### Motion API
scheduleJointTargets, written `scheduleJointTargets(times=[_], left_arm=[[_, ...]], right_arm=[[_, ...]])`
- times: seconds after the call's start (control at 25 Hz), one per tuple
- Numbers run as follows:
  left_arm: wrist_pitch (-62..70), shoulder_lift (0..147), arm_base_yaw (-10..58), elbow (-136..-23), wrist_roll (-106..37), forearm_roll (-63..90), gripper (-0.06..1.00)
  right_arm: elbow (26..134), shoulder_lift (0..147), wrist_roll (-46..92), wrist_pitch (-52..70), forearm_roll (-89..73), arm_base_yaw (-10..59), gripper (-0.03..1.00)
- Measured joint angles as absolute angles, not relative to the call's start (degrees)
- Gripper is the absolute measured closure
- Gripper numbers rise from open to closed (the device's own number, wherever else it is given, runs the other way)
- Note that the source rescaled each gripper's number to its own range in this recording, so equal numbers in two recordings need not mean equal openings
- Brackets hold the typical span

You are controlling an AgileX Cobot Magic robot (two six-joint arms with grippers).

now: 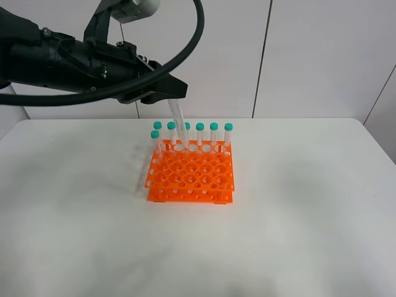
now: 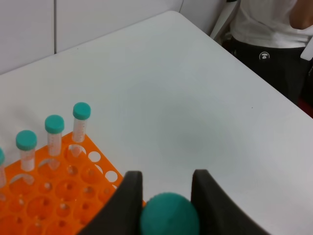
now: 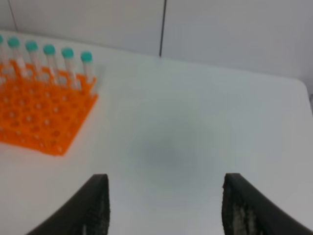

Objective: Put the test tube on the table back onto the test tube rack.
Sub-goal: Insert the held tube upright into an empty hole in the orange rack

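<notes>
My left gripper (image 1: 168,94) hangs above the back of the orange test tube rack (image 1: 185,197) and is shut on the test tube (image 1: 178,124). The tube points down at a slight tilt, its tip just over a back-row hole. In the left wrist view the teal cap (image 2: 169,215) sits clamped between the black fingers (image 2: 128,196), with the test tube rack (image 2: 54,196) below. My right gripper (image 3: 166,196) stands open over the bare white table (image 3: 195,122), well to the side of the test tube rack (image 3: 39,117). It holds nothing and is out of the exterior high view.
Several capped tubes (image 1: 200,133) stand upright along the rack's back row and its left end. A person in a white shirt (image 2: 274,29) stands by the table's right edge. A white wall runs behind the table (image 1: 309,204).
</notes>
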State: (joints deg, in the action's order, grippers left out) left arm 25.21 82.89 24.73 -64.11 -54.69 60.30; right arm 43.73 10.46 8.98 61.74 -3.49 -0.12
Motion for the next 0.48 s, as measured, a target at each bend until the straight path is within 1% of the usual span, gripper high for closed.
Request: scheduleJointTargets(times=[0.32, 0.48], left_arm=[[25.21, 82.89, 24.73, -64.11, -54.69, 60.3, 0.94], [25.21, 82.89, 24.73, -64.11, -54.69, 60.3, 0.94]], right_arm=[[34.67, 0.46, 1.23, 62.13, -1.64, -0.12, 0.51], [31.7, -0.32, -0.33, 62.19, -1.13, -0.12, 0.51]])
